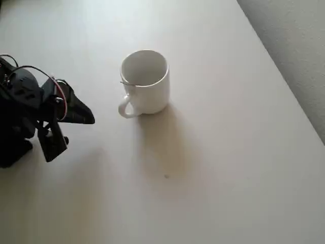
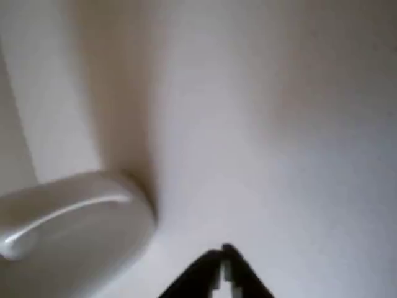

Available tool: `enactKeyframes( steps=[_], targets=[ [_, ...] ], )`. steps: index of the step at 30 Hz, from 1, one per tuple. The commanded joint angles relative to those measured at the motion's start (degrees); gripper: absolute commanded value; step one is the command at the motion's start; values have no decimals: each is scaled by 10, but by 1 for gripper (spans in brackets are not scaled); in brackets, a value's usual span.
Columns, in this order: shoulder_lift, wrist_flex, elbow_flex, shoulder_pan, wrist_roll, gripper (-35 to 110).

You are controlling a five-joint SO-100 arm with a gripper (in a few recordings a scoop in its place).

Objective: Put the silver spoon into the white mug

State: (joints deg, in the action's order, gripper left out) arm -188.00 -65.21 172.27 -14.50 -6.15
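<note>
Hand closed and empty, spoon in the mug

Hand (image 1: 76,114) of the black arm sits at the left side of the overhead view, low over the counter (image 1: 213,168), with its pointed tip turned to the right, toward the white mug (image 1: 145,84). In the wrist view the hand (image 2: 222,267) shows at the bottom edge as 2 dark fingers that meet at their tips, with only a thin line between them. So the fingers are pressed together, and they have nothing between them. Thin wires, 1 of them red, run over the dark body of the arm behind the hand.

The white mug stands upright on the counter, to the right of the hand and a little further up in the overhead view, clearly apart from the fingertips. Its loop handle points to the lower left, about in the direction of the hand. In the wrist view the mug (image 2: 74,230) is at the lower left, blurred, and its glossy side catches a bright streak of light.

The silver spoon (image 1: 131,83) is inside the mug. Only a thin dark line of it can be seen, at the left inner wall and touching the rim just above the handle. The bowl of the spoon is not visible.

The mug throws a soft shadow down and to the right on the pale counter. A textured wall (image 1: 294,46) runs along the far right edge of the counter.
</note>
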Motion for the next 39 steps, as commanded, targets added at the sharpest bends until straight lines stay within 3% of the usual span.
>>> enactKeyframes(
  steps=[1, 13, 39],
  targets=[
    [-6, 6, -3, -1, -5, -2],
    [-6, -9, -6, 45, 9, -2],
    [-6, -9, -6, 41, 14, -2]
  ],
)
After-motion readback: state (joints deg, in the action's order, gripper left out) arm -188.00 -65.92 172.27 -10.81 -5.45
